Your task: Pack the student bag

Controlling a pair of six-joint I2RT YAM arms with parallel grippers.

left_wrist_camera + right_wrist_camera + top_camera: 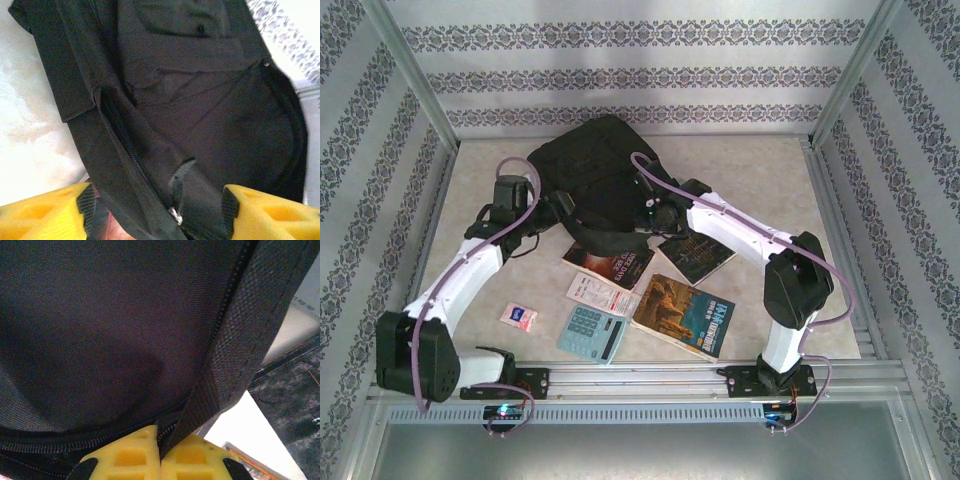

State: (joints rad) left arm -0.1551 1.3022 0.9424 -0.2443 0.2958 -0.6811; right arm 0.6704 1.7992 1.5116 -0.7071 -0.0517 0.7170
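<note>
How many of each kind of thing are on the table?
bag: 1
books: 3
calculator: 1
leaflet: 1
small packet: 1
total: 7

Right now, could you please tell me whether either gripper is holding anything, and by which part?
The right gripper pinches the student bag by a fabric band beside its zipper; the left gripper stands open astride the bag, gripping nothing.

Overhead camera looks down; wrist cameras hug the student bag.
</note>
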